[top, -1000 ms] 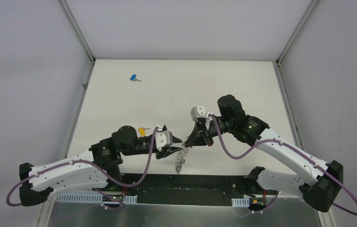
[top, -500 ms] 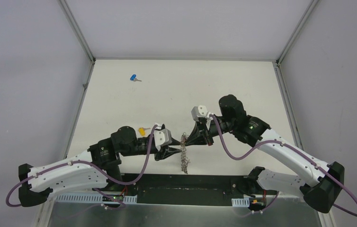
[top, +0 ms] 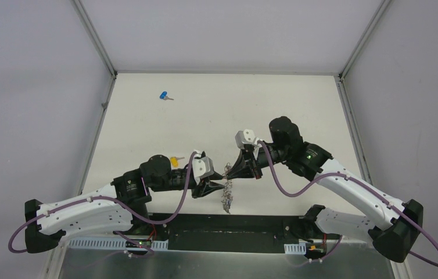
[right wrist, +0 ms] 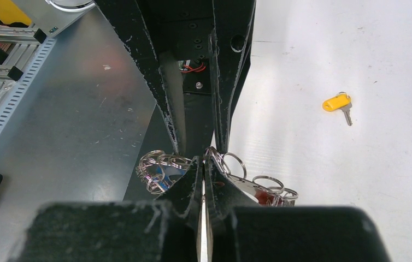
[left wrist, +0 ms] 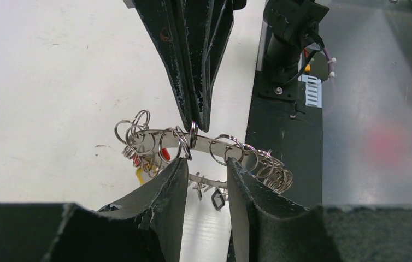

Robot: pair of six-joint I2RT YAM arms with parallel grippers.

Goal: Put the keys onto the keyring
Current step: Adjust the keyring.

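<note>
Grey metal keyring (left wrist: pixel 160 135) sits clamped in the closed right gripper (right wrist: pixel 202 161); left gripper (left wrist: pixel 206 166) stands partly open at its band, contact unclear, lower ring hidden.

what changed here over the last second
The left pincer stayed partly open and its tips shifted a little toward the near edge. The keyring swung slightly right and now hangs straighter. Unchanged: the right pincer is shut on the keyring, and the yellow key and blue key lie where they were.
</note>
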